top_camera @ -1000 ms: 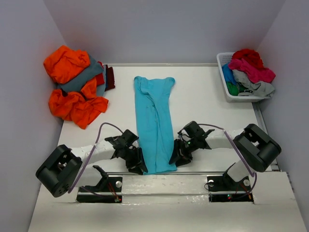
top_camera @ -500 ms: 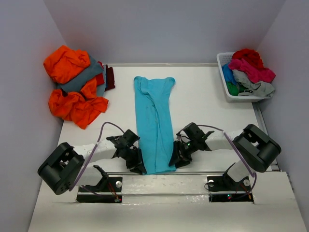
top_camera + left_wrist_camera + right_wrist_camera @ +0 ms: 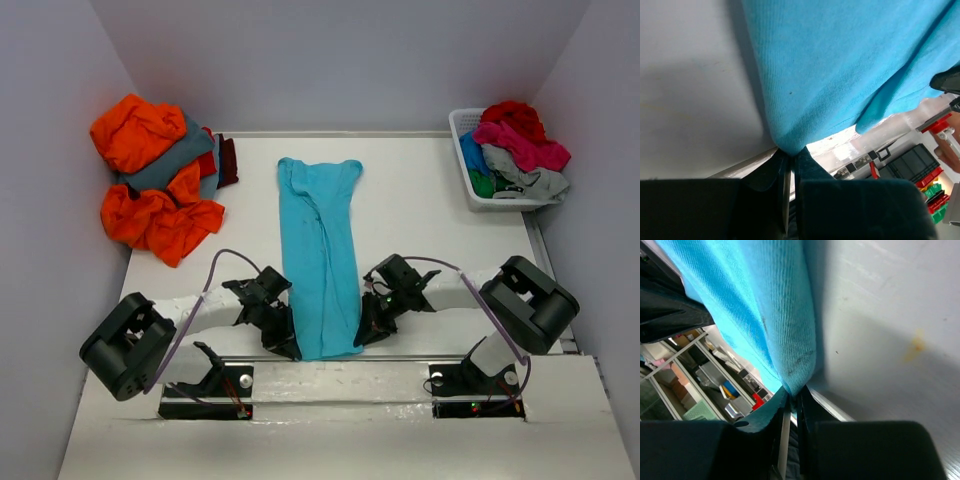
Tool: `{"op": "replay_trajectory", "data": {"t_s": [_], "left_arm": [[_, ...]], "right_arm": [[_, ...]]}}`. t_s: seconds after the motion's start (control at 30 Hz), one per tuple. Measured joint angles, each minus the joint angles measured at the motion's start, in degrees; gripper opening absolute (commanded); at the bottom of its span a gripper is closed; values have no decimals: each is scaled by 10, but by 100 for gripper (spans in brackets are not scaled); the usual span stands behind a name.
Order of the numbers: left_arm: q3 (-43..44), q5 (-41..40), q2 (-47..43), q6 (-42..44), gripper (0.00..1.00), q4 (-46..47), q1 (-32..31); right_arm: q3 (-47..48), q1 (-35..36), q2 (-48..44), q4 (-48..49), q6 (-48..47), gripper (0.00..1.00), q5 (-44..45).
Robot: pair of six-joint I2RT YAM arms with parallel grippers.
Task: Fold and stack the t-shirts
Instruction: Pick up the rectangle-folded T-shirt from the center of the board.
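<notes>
Lying between left gripper and right gripper: t-shirt, stretching ahead. Far ahead-left, heaped t-shirts. Far ahead-right, basket holding more t-shirts.

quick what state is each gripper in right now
left gripper: shut on the turquoise t-shirt, near hem
right gripper: shut on the turquoise t-shirt too

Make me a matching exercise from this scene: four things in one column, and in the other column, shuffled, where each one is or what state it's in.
Column one
1. turquoise t-shirt
2. orange t-shirts
3. white basket
4. left gripper

Column two
A. standing at the far right
B. shut on the turquoise t-shirt's near corner
C. heaped at the far left
D. laid out long in the middle

Pairs: 1-D, 2-C, 3-A, 4-B
</notes>
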Motion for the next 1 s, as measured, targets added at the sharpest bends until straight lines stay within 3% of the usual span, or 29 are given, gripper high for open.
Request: {"op": "replay_trajectory", "data": {"t_s": [0.13, 0.53, 1.0], "left_arm": [[6, -3, 0, 11, 9, -5, 0], [34, -67, -37, 33, 6, 1, -16], [19, -95, -149, -69, 6, -34, -177]], "right_arm": [[6, 0, 0, -12, -2, 7, 5], [16, 6, -21, -85, 2, 7, 31], [19, 64, -61, -178, 34, 7, 38]]}}
